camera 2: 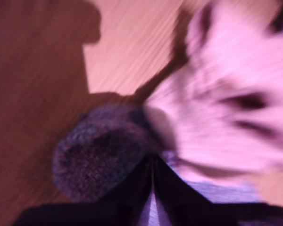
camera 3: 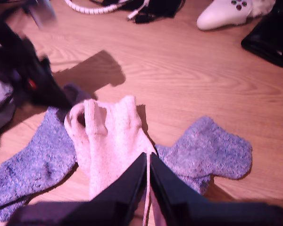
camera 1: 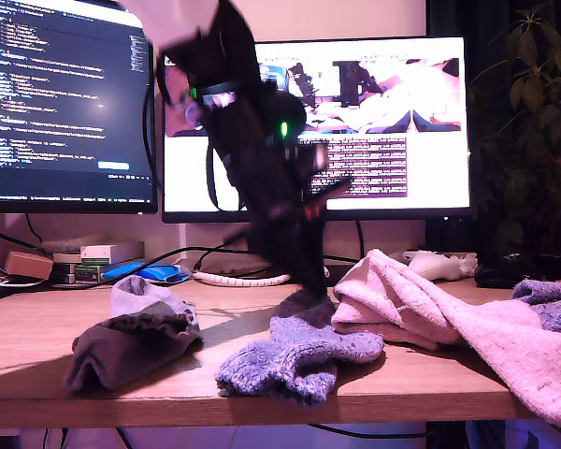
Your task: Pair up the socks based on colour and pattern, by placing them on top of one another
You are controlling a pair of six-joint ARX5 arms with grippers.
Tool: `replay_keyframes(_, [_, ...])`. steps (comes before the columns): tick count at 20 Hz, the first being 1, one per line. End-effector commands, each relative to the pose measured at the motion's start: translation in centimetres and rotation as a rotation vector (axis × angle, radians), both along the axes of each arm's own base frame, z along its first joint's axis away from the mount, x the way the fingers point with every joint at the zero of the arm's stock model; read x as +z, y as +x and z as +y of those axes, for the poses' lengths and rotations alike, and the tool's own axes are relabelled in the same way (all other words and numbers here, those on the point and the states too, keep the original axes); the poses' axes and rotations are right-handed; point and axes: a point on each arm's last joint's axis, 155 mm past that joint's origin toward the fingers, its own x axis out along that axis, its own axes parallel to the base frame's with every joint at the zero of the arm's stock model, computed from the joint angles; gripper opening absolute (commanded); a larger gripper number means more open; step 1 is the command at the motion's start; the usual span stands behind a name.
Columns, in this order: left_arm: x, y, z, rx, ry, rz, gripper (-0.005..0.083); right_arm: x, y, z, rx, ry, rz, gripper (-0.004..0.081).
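Near the exterior view's left lies a heap of grey socks (camera 1: 131,341). A fuzzy blue-purple sock (camera 1: 299,360) (camera 2: 99,150) (camera 3: 33,155) lies in the middle. My first gripper (camera 1: 309,283) (camera 2: 152,162) is down at its far end, blurred, shut with a sliver of lavender cloth between the fingers. Fluffy pink socks (camera 1: 421,304) (camera 2: 226,108) spread toward the exterior view's right, over a second blue-purple sock (camera 1: 547,299) (camera 3: 207,150). My second gripper (camera 3: 148,161) is shut on the near end of a pink sock (camera 3: 108,141). It is out of the exterior view.
A white game controller (camera 1: 438,265) (camera 3: 228,13), a black object (camera 3: 269,37) and a coiled white cable (camera 1: 238,278) (camera 3: 92,7) lie at the back of the wooden table (camera 1: 37,369). Two monitors stand behind. Boxes (camera 1: 103,254) sit at the exterior view's back left.
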Motion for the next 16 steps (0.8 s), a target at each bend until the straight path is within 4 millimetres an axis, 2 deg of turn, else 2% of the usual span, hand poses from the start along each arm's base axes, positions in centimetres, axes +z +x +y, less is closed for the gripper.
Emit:
replay_keyframes(1, [-3.2, -0.6, 0.6, -0.002, 0.035, 0.058, -0.0024, 0.0, 0.1, 0.0, 0.003, 0.001, -0.007, -0.0011])
replay_keyframes(4, [-3.3, 0.3, 1.2, 0.016, 0.051, 0.031, -0.0024, 0.0, 0.0, 0.0, 0.003, 0.000, -0.006, -0.0011])
replay_keyframes(11, [-3.9, 4.7, 5.6, 0.125, 0.169, -0.086, -0.0024, -0.2, -0.1, 0.0, 0.003, -0.001, 0.002, -0.0011])
replay_keyframes(16, [-3.6, 5.7, 6.1, 0.146, 0.155, -0.106, -0.0024, -0.1, -0.1, 0.0, 0.003, -0.001, 0.001, -0.0011])
